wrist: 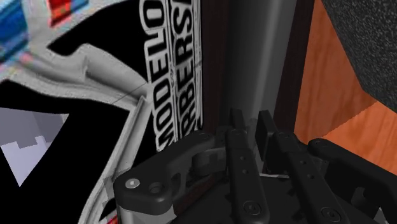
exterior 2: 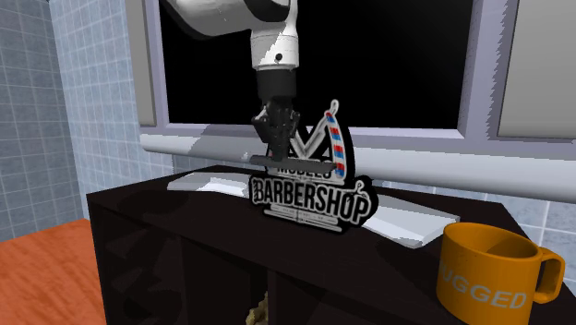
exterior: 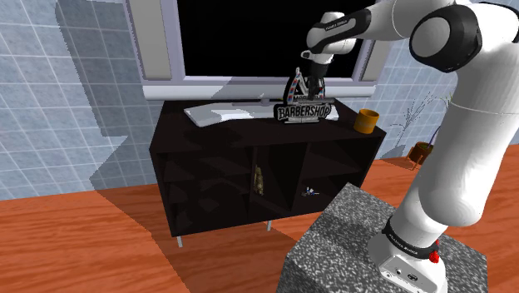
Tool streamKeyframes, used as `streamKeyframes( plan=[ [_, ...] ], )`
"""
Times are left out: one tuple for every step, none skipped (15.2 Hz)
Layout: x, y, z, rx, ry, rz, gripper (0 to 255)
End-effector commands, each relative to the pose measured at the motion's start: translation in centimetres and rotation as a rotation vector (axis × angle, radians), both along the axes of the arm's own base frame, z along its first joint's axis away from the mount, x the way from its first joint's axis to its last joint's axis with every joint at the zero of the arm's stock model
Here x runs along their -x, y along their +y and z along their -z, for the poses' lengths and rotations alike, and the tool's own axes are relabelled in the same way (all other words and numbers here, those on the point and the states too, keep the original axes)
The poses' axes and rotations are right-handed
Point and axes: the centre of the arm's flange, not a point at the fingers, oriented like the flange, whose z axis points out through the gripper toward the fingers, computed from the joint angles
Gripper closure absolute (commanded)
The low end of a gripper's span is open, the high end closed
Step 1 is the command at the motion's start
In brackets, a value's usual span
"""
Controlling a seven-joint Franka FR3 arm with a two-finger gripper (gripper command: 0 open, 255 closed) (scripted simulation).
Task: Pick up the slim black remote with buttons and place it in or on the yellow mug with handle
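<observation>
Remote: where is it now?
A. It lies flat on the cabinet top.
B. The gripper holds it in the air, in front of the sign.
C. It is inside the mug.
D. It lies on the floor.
B: the gripper clasps the remote level above the cabinet, before the sign and well apart from the mug.

We see the sign (exterior 2: 314, 198) standing upright mid-cabinet (exterior 2: 157, 210). Its peak rises just beside the gripper (exterior 2: 276, 146) on the mug's (exterior 2: 482, 275) side. The remote (exterior 2: 259, 160), clasped there, juts sideways close to the sign's face. Above the sign we have open air. The window ledge (exterior 2: 443, 175) closes the back. A flat slab (exterior 2: 411, 222) lies low. The mug stands apart, its mouth unobstructed.
</observation>
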Motion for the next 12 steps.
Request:
streamKeyframes(
  plan=[
    [0.8,-1.0,-0.6,0.0,0.0,0.0,255],
    [1.6,-2.1,-0.6,0.0,0.0,0.0,255],
    [2.4,-3.1,-0.5,0.0,0.0,0.0,255],
    [3.2,-4.2,-0.5,0.0,0.0,0.0,255],
    [4.0,-5.2,-0.5,0.0,0.0,0.0,255],
    [4.8,-6.3,-0.4,0.0,0.0,0.0,255],
    [5.6,-7.3,-0.4,0.0,0.0,0.0,255],
    [6.4,-8.3,-0.3,0.0,0.0,0.0,255],
    [7.2,-9.4,-0.3,0.0,0.0,0.0,255],
    [8.0,-10.4,-0.3,0.0,0.0,0.0,255],
    [8.8,-11.5,-0.2,0.0,0.0,0.0,255],
    [9.7,-12.5,-0.2,0.0,0.0,0.0,255]
  ],
)
